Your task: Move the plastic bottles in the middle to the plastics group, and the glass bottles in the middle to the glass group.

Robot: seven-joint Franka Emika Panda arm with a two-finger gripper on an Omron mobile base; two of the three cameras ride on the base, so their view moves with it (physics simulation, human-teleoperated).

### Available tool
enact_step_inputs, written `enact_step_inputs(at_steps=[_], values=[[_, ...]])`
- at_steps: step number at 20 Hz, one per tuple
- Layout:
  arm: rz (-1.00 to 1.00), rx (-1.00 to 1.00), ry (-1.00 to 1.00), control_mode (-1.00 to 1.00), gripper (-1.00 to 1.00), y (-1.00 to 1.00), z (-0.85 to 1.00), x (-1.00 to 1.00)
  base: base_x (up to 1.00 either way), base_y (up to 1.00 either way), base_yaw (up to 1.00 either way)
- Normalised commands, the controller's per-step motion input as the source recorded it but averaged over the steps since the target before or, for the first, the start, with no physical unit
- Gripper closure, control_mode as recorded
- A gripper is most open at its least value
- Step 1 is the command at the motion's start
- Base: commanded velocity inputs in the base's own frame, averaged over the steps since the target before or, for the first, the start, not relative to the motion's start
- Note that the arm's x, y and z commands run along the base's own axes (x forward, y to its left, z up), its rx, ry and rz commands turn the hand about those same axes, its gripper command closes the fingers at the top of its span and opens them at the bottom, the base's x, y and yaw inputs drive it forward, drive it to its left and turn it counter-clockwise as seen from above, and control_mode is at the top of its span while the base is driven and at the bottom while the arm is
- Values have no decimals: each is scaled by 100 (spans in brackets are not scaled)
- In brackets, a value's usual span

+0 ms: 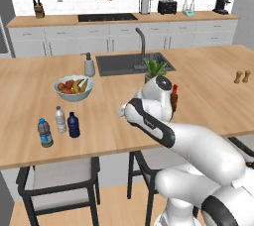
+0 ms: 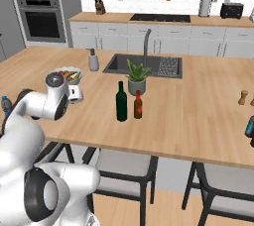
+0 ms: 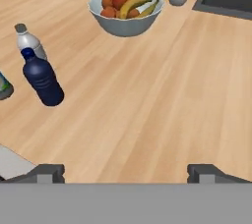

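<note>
On the wooden island counter, at 9 o'clock from the arm, the navy-blue plastic bottle stands upright just beside the white-capped clear bottle, with the blue-capped clear bottle near at 8 o'clock. It appears already placed in the plastics group.

The tall dark green glass bottle and the amber-brown bottle with red cap stand side by side at mid-counter, at 6 o'clock from the potted plant. Both remain to be moved.

The gripper hangs above bare counter. Its finger tips sit far apart with nothing between them.

Hazards, as judged:
- The green bottle is tall and slender; a low or off-centre grasp could tip it.
- The two glass bottles stand close together, so a wide approach could knock the neighbour.
- Smooth glass gives little friction, and a weak squeeze could let it slip.
- The plant leaves overhang near 12 o'clock of the bottles and may catch the hand.

Materials: the counter is matte, light wood grain. The navy-blue plastic bottle has rounded shoulders and a dark cap. The fruit bowl is smooth, pale and round, and holds bananas and round fruit. The soap dispenser is a grey cylinder.
</note>
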Motion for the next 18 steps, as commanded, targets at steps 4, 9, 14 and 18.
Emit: enact_step_inputs(at_steps=[4, 9, 14, 18], values=[[-35, 0, 14, -100, -100, -95, 41, -5, 0, 0, 0], [-37, 0, 20, -100, -100, -82, 22, -1, 0, 0, 0], [-35, 0, 20, -100, -100, -75, 4, 1, 0, 0, 0], [-11, 4, 2, -100, -100, -65, -1, 20, 0, 0, 0]])
